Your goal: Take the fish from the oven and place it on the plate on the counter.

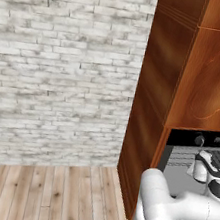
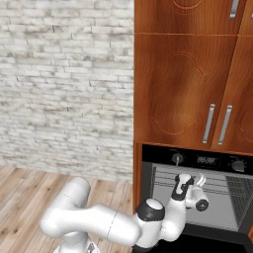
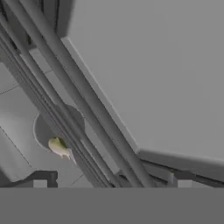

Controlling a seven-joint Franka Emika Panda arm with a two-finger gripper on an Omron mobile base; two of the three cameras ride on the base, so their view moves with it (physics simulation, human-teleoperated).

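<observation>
The hand (image 3: 111, 180) is released, fingertips spread wide and grasping nothing, reaching into the open oven (image 2: 197, 197) among its wire racks (image 3: 74, 100). The fish (image 3: 59, 147) lies ahead of the left fingertip, partly behind the rack bars.

Brick wall (image 1: 58, 68): whitewashed, weathered grey in patches, running behind the floor to the tall cabinet's left side.

Plank floor (image 1: 42, 194): pale wood, long boards meeting the foot of the wall.

Tall cabinet (image 1: 158, 90): reddish-brown wood, standing on the floor against the wall, its side panel in shadow.

Cabinet doors (image 2: 185, 84): same wood, carved curved outline on the panels (upper doors cut off at the frame's top).

Door handles (image 2: 217, 124): two slim metal bars, upright, side by side.
</observation>
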